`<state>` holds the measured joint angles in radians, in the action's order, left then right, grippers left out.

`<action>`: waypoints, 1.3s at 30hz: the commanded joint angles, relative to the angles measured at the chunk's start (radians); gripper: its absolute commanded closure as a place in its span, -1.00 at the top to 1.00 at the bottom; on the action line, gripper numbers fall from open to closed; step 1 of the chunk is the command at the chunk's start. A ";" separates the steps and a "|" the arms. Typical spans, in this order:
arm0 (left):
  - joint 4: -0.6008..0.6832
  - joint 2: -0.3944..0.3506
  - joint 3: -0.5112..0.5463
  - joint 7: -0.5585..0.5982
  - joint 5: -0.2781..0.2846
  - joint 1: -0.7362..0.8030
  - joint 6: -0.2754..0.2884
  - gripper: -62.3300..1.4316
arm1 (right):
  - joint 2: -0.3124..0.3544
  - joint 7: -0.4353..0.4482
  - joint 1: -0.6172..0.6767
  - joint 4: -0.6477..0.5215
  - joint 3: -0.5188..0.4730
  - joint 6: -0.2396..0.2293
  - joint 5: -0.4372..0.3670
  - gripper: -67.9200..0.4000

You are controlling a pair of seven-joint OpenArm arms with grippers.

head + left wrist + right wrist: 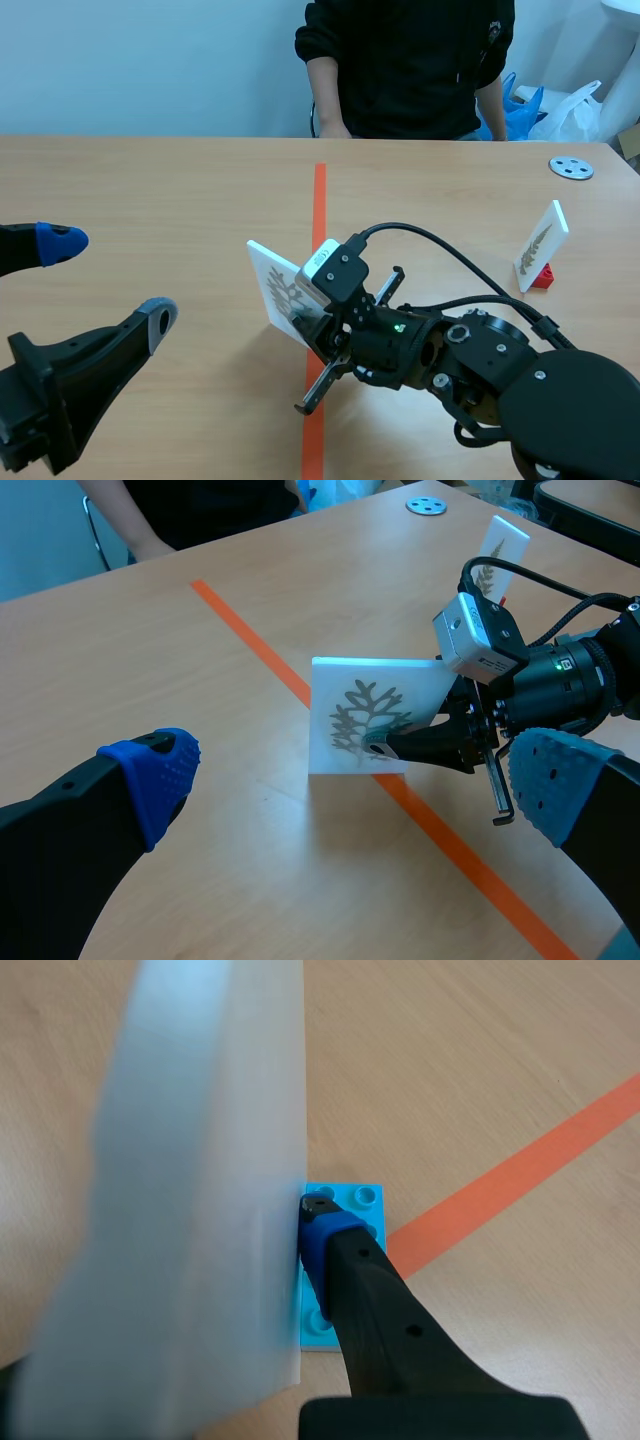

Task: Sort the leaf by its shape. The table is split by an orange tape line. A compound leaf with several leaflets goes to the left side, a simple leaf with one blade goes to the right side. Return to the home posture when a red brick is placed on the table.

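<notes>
Mid-frame in the scene view, the right gripper (385, 748) pinches a stiff white leaf card (345, 685) on its studded blue plate (365, 1198). At lower left, the left gripper (110, 278) has its fingers spread.

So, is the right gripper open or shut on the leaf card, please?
Shut on it: the right gripper presses a pad flat against the leaf card, held between its fingers.

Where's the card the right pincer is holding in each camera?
Scene view: leaf card, middle, in the right pincer.
Left wrist view: upright at the orange tape line.
Right wrist view: close white sheet against the pincer's finger.
Shared landmark: the tape line.
</notes>
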<state>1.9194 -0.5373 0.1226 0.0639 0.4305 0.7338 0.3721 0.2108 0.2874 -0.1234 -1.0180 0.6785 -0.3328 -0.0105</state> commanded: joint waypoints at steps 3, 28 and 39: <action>0.008 0.008 -0.001 0.015 0.006 0.000 0.005 1.00 | 0.002 0.036 -0.015 -0.017 -0.005 0.001 -0.007 -0.93; 0.008 0.008 -0.001 0.014 0.006 0.000 0.005 1.00 | 0.046 -0.119 0.138 -0.352 -0.373 -0.005 -0.236 -0.93; 0.008 0.008 -0.001 0.014 0.006 0.000 0.005 1.00 | 0.050 -0.287 0.201 -0.388 -0.637 -0.003 -0.425 -0.93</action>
<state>1.9194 -0.5369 0.1226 0.0612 0.4305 0.7338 0.3721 0.2466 -0.0120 0.0978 -1.3888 0.0422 -0.3355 -0.4244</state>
